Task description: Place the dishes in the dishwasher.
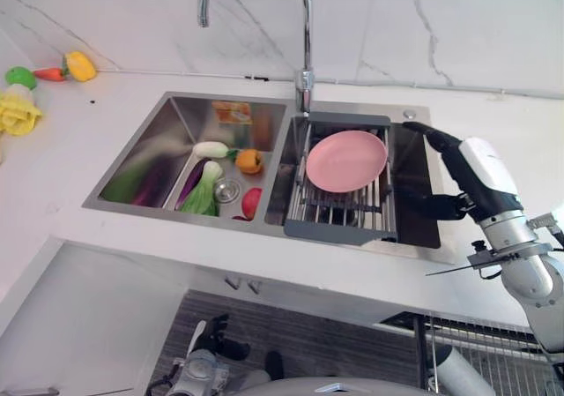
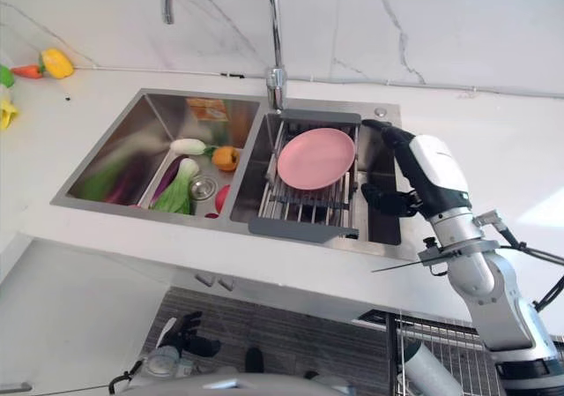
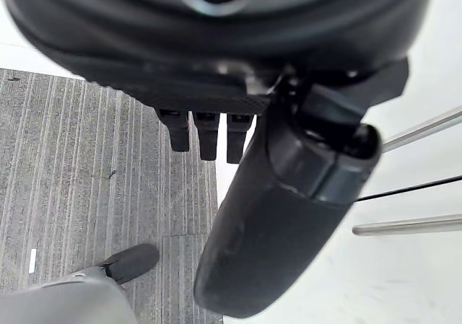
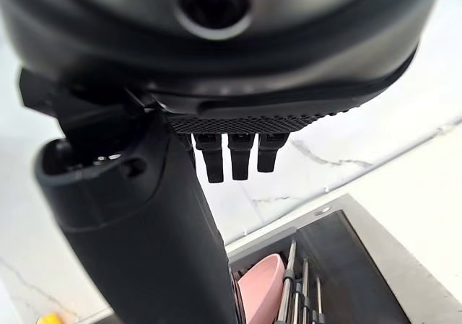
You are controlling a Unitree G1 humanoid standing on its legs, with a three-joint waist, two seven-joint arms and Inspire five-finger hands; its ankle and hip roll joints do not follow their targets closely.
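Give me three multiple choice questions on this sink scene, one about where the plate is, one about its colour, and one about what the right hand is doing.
1. Where is the plate?
A. on the drying rack in the sink's right basin
B. in the left basin
C. on the counter

2. What colour is the plate?
A. white
B. pink
C. blue

3. What state is the right hand in?
A. shut on the plate
B. open, beside the rack, holding nothing
C. shut on the tap

Answers: 1 A, it lies on the rack's bars. 2 B, its face is pink. 3 B, its fingers are straight and apart from the plate.

pink plate (image 1: 345, 160), steel-grey sink (image 1: 150, 149), white grey-veined marble wall (image 1: 441, 26)
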